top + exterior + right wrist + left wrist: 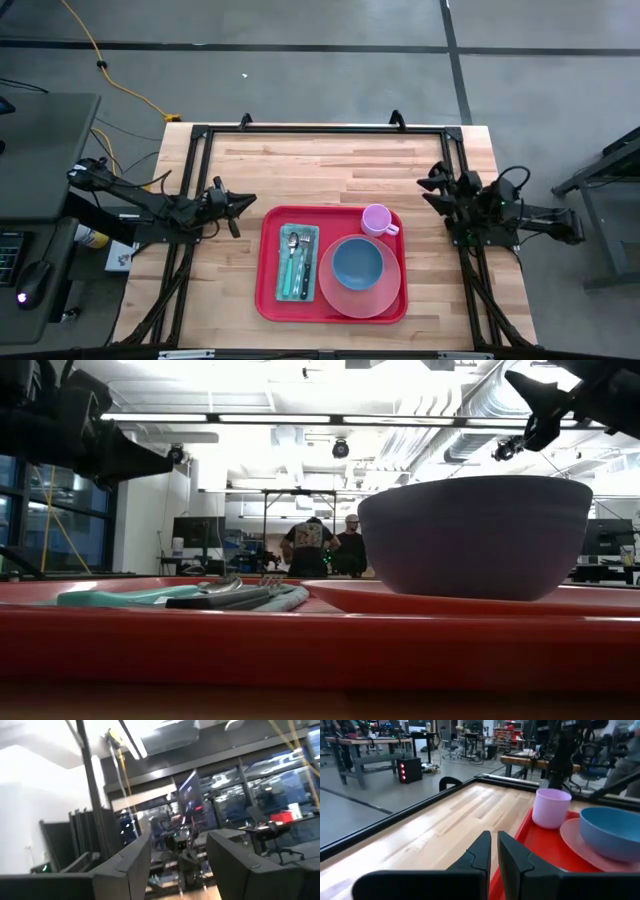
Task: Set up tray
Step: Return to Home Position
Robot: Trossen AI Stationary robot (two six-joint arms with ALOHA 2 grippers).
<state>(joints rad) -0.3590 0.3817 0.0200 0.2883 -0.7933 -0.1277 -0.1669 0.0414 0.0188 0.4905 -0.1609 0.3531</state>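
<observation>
The red tray [268, 300] lies on the wooden table near its front edge. On it, a pink plate [388, 296] carries a blue bowl [357, 265]. A pink cup [377, 219] stands upright in the tray's far right corner, and cutlery [297, 262] lies on a teal napkin at its left side. My left gripper [250, 200] hovers shut just beyond the tray's far left corner, pointing right; its wrist view shows the fingers [494, 850] over the tray's rim [540, 845]. My right gripper [428, 190] is open, raised right of the tray and holding nothing.
A black frame [320, 128] runs along the table's far edge and both sides. Bare wood lies between the tray and the far edge. In the low view the tray's rim [300, 645] fills the foreground, and people [310, 545] stand far back in the room.
</observation>
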